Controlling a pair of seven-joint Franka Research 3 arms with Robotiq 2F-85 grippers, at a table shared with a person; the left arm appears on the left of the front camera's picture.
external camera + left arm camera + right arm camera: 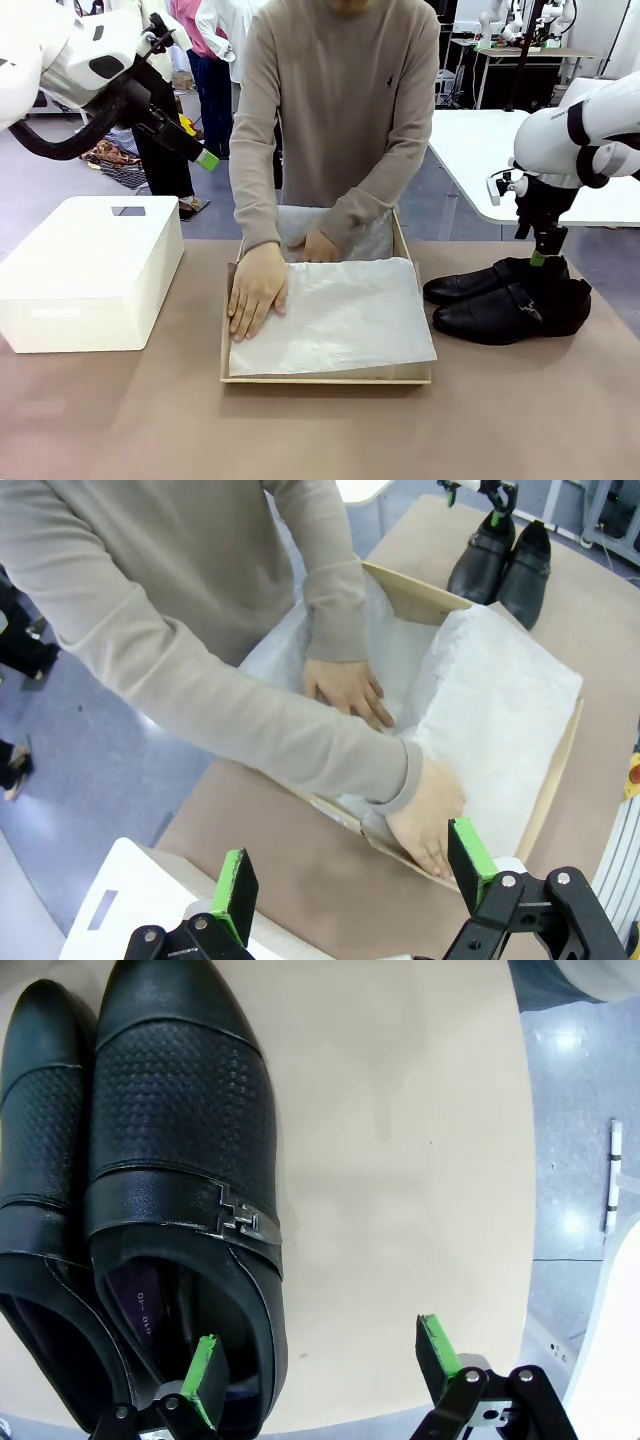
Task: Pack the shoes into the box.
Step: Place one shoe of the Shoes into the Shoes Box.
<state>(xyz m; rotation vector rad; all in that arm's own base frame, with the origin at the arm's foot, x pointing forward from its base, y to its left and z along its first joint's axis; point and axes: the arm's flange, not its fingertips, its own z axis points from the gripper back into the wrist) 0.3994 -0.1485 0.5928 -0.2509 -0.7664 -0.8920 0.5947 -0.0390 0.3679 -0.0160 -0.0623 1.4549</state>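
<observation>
— What have you got, starting from the left?
— The left gripper [206, 158] hangs high over the bin [90, 270], jaws wide apart with nothing in them. I count it out of this move, since it's well apart from the shoes.
— And the middle?
— The box [325, 378] sits open at mid-table. A person leans over it with one hand [256, 290] flat on the tissue [345, 315] near the left wall and a second hand [320, 245] toward the back.
— Where are the shoes?
— The shoes [510, 298] are on the table just right of the box, side by side, not packed yet. Their long axis runs across the table, toes pointing left at the box.
— Right arm?
— The right gripper [320, 1360] is directly over the heel end of the farther shoe, open and holding nothing. From the wrist, one pad [205, 1378] is over the shoe's mouth and the other is out over bare table, so the jaws straddle its side wall. That's what I'd close on, then carry left.
— Anything you can't read?
— I can't tell whether the inner pad touches the leather. The heels are cut off at the wrist view's bottom edge. The tissue and the hands cover the box floor.
</observation>
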